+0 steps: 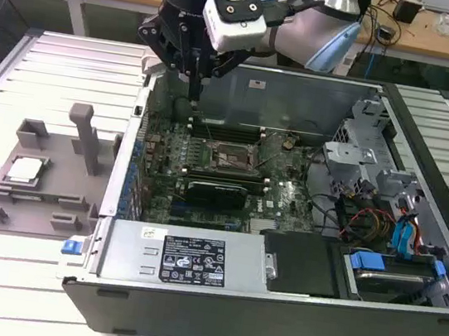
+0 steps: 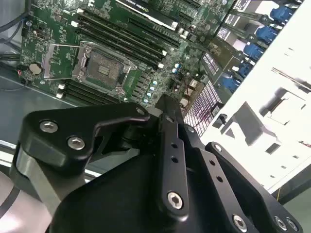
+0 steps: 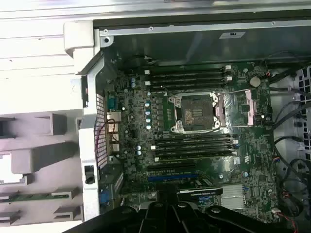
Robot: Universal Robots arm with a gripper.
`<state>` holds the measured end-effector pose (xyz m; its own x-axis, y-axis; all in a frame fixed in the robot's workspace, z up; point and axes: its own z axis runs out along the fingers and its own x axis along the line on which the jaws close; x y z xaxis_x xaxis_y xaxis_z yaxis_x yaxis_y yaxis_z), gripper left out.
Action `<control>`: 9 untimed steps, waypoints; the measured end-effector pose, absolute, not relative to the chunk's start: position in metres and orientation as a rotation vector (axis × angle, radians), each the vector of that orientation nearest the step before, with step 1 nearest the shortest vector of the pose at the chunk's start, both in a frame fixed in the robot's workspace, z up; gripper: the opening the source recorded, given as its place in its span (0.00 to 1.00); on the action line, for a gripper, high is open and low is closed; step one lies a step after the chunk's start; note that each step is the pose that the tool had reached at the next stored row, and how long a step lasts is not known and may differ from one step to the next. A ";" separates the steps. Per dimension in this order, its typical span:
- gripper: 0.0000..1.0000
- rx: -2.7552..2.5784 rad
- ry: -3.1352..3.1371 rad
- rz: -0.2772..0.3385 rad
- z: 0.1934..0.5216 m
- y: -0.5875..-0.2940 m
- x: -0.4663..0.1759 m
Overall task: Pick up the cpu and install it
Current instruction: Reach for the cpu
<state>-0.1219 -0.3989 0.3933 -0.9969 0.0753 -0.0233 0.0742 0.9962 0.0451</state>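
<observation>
- The end effector (image 1: pixel 195 90), in the exterior view, hangs over the case (image 1: pixel 188 305), closed on nothing; the cpu (image 1: pixel 25 169) lies flat in the holder (image 1: pixel 53 194), well apart.
- In both wrist views the socket (image 2: pixel 102 65) (image 3: pixel 197 111) is empty.
- The cpu looks light, rigid and delicate; its opposite edges suit gripping.

Arm (image 1: pixel 331 31) angled down — jaws together.

Exterior view looking down over whole computer case (image 1: pixel 229 311) from its near wall; both wrist views pointing down closer, sharing socket (image 3: pixel 197 112).
</observation>
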 end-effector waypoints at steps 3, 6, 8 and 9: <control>0.11 0.117 3.114 0.069 0.393 -0.399 -0.129; 0.11 0.117 3.114 0.069 0.393 -0.399 -0.144; 0.11 0.117 3.114 0.069 0.393 -0.399 -0.149; 0.11 0.116 3.114 0.069 0.393 -0.399 -0.153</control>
